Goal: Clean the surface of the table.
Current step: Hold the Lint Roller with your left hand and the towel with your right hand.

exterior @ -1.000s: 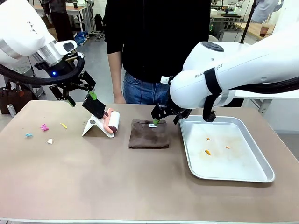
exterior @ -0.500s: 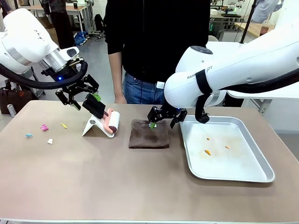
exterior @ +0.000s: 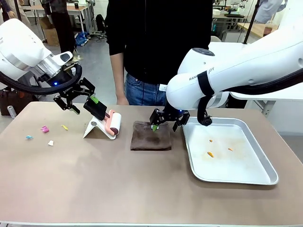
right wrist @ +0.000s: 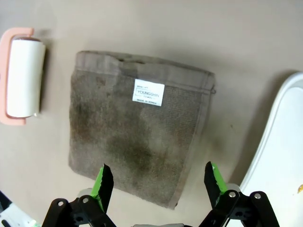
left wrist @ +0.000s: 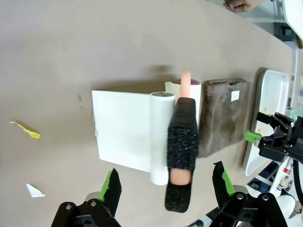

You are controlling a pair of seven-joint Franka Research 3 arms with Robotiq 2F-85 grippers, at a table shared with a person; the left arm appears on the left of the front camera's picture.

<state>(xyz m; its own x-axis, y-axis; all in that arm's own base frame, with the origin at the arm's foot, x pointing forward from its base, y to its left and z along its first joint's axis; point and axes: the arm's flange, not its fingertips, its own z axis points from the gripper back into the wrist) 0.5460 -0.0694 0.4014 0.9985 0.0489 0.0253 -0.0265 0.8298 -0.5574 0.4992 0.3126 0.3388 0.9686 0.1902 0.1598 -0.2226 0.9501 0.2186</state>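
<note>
The beige-brown table (exterior: pixel 142 189) carries a lint roller (exterior: pixel 114 124) on a white stand (exterior: pixel 91 129), its black handle (exterior: pixel 97 109) pointing up and left. My left gripper (exterior: pixel 84 103) hangs open just over that handle. In the left wrist view the handle (left wrist: pixel 182 142) lies between the open fingers (left wrist: pixel 111 191) without touching them. A folded brown cloth (exterior: pixel 150 136) lies mid-table. My right gripper (exterior: pixel 165 122) stands open over its far edge, and the cloth (right wrist: pixel 137 146) spreads out beyond the spread fingertips (right wrist: pixel 104 182).
A metal tray (exterior: pixel 265 165) with a few orange scraps sits at the right. Small scraps lie at the table's left: pink (exterior: pixel 45 128), yellow (exterior: pixel 64 126), blue (exterior: pixel 29 137), white (exterior: pixel 50 143). A person in black stands at the far edge.
My right gripper moved left and down to the cloth's far edge, then held still. My left gripper shifted slightly above the roller handle. Both stayed open.
</note>
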